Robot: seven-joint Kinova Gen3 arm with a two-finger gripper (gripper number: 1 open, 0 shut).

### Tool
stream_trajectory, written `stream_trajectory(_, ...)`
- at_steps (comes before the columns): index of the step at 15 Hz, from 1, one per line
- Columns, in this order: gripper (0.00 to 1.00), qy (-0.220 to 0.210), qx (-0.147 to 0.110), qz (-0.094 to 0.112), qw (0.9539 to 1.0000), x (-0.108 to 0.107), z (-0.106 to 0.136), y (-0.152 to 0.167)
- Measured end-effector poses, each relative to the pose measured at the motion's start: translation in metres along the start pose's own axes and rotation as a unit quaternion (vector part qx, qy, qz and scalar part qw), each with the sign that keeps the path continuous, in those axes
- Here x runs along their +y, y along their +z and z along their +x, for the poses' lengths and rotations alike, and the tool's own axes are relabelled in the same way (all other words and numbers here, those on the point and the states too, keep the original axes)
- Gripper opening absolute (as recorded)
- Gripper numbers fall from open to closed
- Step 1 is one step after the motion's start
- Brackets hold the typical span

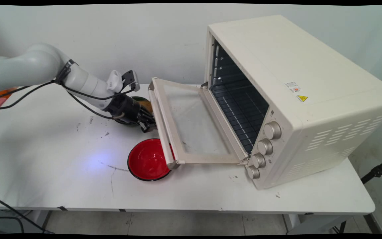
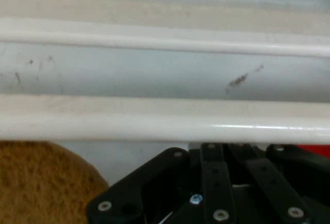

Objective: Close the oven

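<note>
- The white table [image 1: 45, 166] spans the frame's lower half.
- The cream toaster oven [image 1: 310, 83] fills the right side, its cavity open.
- Its glass door [image 1: 194, 122] hangs dropped at centre; it is probably stiff and hinged, with breakable glass.
- The handle [image 1: 162, 126] [image 2: 165, 126] looks smooth and rigid, and is the natural place to hold.
- The red bowl [image 1: 148, 161] sits partly under the door's lower-left corner and could obstruct it.
- The gripper [image 1: 148, 125] is at the handle; it is not clamped around it.
- A dark bowl [image 1: 141, 99] holding something brown [image 2: 41, 183] sits just behind the gripper.

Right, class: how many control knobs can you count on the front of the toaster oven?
4, in a column on the toaster oven's right front panel: top knob, second knob, third knob, bottom knob. None seems hidden.
</note>
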Motion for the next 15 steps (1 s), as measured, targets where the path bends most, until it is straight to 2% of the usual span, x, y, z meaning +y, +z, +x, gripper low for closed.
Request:
stream_trajectory(6, 0.00, 0.016, 0.045, 0.002, 0.9989, -0.004, 0.012, 0.008)
stream_trajectory(10, 0.00, 0.020, 0.076, 0.005, 0.9969, -0.003, 0.029, -0.002)
stream_trajectory(15, 0.00, 0.040, 0.099, 0.007, 0.9943, 0.002, 0.058, -0.023)
